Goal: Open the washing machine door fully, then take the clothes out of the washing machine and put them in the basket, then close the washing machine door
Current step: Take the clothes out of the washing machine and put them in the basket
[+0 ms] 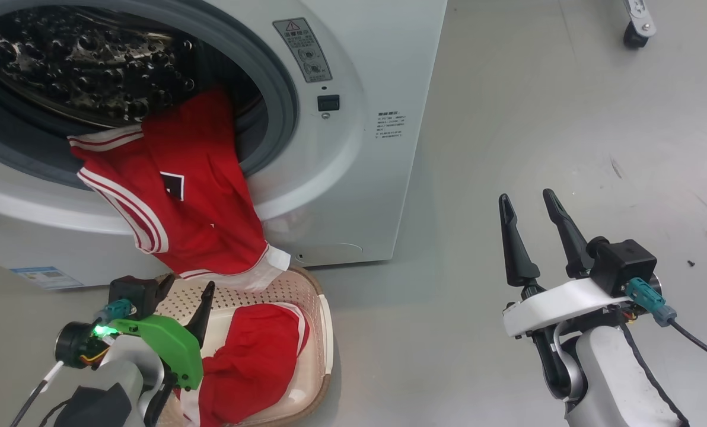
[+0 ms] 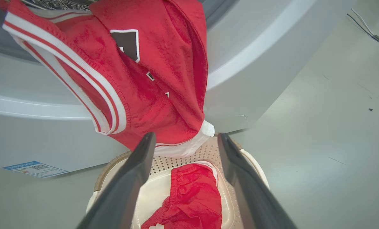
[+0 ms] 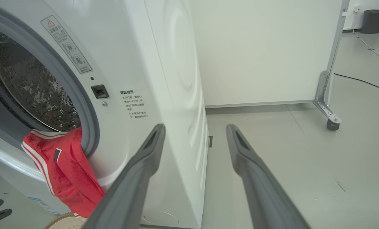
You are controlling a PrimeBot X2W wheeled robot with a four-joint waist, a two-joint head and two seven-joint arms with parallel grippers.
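Notes from beside the rig, head view read as a clock face

7 o'clock: left gripper (image 1: 190,282), two dark tapered fingers spread apart with nothing between them, poised over the near end of the basket (image 1: 258,296). Green plastic shell on its wrist.

4 o'clock: right gripper (image 1: 525,196), fingers likewise parted and empty, above the bare grey floor (image 1: 537,118), well apart from the machine.

6 o'clock: one basket, on the floor just beside the front of the washing machine (image 1: 353,178). Cream plastic, perforated walls, brown woven-look rim, rounded rectangle.

Red clothing, two pieces counted. The crumpled garment (image 1: 252,356) lies inside the basket, soft folds, white trim. The hanging garment (image 1: 193,201), 10 o'clock, drapes out of the drum mouth over the grey rubber seal (image 1: 282,101). It has red-and-white striped bands and a black patch outlined in white. Its white hem reaches the basket's far rim; contact cannot be told.

Machine: white box, dimpled steel drum (image 1: 80,65), one black rectangular latch socket (image 1: 328,102).

Labels, three counted:
- blue sticker (image 1: 48,277) with a QR-type square, 8 o'clock
- grey warning label (image 1: 302,49) with a triangle symbol, 12 o'clock
- printed text block (image 1: 391,126) below and right of it

All writing is too small to read.

1 o'clock, far: one black caster wheel (image 1: 635,35)
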